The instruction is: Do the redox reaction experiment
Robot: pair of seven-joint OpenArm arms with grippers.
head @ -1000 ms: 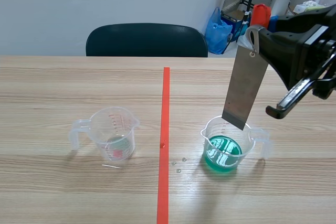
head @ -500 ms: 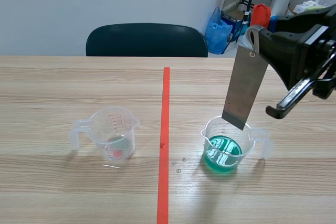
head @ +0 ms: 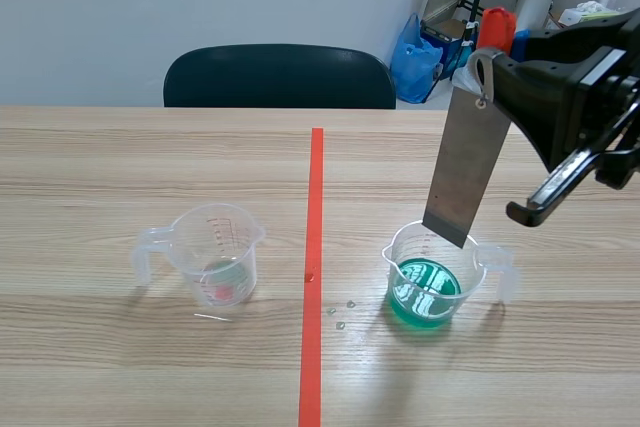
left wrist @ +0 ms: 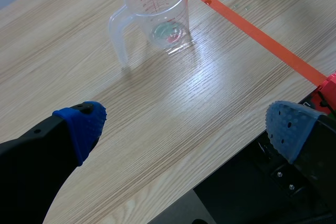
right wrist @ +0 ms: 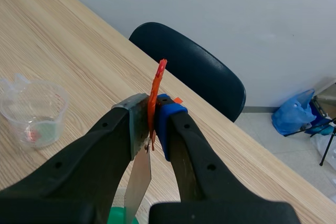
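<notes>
I saw bright, even room light. Just beside the clear measuring cup [left wrist: 157,9], white glare streaked the wooden table [left wrist: 131,129]; the cup's shadow lay soft and faint at its base.

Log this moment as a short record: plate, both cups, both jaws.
plate: hangs tilted over the right cup's mouth, lower end above the liquid
right cup: upright, holds green liquid, right of the tape
left cup: upright, nearly empty, left of the tape
right jaws: shut on the plate's top end
left jaws: open, holding nothing, apart from the left cup
</notes>
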